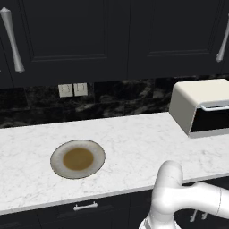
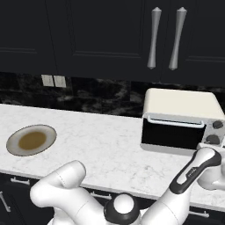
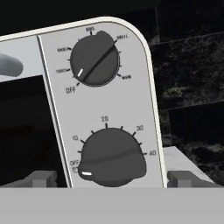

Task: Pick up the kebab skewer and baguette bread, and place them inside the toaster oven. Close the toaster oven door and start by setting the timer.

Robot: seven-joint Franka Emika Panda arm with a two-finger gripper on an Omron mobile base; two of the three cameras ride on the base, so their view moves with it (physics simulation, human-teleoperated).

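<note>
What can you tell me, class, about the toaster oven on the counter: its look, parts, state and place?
The toaster oven is a cream-white box with rounded top corners, standing on the white marble counter against the dark backsplash. Its black glass door is shut, with a slim silver handle along the top edge. A grey panel on its right carries two dark knobs; the lower timer knob points at OFF. Nothing visibly touches it.
</note>
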